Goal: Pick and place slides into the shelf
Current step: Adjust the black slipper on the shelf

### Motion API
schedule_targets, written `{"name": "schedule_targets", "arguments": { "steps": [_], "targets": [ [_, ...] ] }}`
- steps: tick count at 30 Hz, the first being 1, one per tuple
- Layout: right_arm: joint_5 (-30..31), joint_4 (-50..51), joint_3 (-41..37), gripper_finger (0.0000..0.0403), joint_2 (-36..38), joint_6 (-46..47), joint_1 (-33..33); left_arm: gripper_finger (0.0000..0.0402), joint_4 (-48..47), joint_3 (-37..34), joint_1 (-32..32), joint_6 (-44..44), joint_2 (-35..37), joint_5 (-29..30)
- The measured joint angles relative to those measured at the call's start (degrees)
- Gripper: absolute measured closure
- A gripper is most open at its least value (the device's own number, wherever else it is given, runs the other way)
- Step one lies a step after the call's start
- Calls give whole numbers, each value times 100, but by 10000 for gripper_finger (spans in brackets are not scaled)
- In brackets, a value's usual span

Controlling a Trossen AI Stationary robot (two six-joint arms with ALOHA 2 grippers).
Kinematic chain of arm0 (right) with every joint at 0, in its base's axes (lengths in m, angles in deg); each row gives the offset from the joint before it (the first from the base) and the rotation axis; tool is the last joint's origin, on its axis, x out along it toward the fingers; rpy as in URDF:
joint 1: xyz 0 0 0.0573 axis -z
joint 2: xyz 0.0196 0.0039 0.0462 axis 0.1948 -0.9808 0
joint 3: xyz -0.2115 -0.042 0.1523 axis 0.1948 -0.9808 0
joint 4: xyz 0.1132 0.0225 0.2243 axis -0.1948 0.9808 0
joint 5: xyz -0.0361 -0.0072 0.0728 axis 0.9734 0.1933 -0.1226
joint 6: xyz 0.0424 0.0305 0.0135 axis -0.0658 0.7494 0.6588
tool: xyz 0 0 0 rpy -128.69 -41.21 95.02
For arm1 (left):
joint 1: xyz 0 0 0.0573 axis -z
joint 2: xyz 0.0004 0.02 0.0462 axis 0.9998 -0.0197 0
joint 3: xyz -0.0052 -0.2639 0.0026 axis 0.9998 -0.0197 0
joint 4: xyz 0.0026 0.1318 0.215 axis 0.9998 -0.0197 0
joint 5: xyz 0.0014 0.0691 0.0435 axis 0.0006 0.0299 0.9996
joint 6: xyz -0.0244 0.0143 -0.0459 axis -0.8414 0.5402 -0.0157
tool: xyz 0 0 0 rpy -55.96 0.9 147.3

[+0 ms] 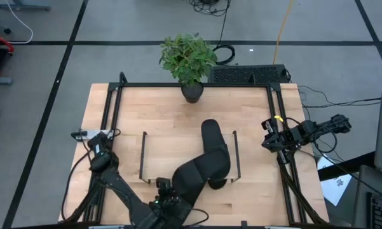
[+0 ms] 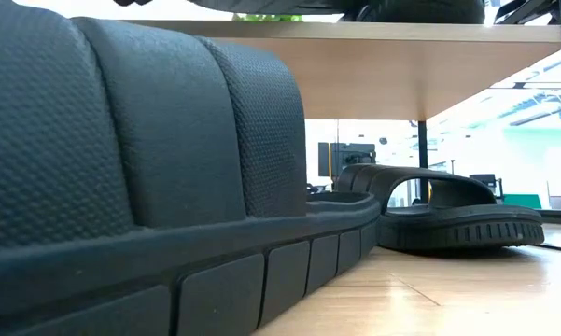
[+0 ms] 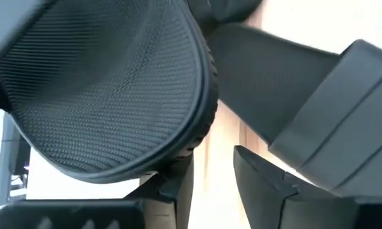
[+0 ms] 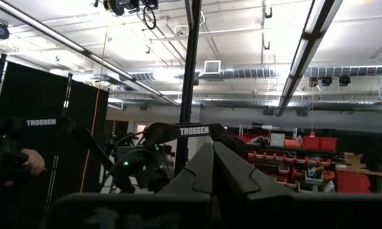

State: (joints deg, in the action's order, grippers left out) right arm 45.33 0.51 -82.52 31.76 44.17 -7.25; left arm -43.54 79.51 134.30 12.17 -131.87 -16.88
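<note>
Black slide (image 1: 192, 176) at part-open left pincer (image 1: 168, 191) over shelf (image 1: 178, 149); right pincer (image 4: 210, 168) closed, empty.

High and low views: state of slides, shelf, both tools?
Shelf: upright on table.
Rear slide: lying on shelf top.
Front slide: at shelf's front edge, against left tool.
Lower slides: two, soles down, under board.
Right tool: shut, parked right of shelf.
</note>
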Motion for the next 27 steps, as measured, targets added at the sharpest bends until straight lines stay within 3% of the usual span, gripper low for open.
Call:
{"name": "schedule_targets", "arguments": {
  "steps": [5, 12, 15, 18, 25, 27],
  "targets": [
    [-8, 6, 0, 403, 0, 21, 0, 297, -2, -18, -185, 411, 0, -598],
    [-20, 232, 142, 403, -135, 177, 0, 300, 0, -72, -452, 581, 1, 69],
    [-149, 769, 389, 403, -505, 249, -60, 300, 18, -72, -625, 508, 2, 149],
    [-142, 698, 768, 403, -1070, -5, -272, 300, 3, -107, -790, 509, 2, 74],
    [1119, 775, 1417, 403, -2583, -893, -671, 300, -13, -240, -849, 822, 37, -37],
    [1229, 798, 1536, 403, -2851, -1027, -684, 300, -11, -240, -781, 696, 37, -147]
  ]
}}
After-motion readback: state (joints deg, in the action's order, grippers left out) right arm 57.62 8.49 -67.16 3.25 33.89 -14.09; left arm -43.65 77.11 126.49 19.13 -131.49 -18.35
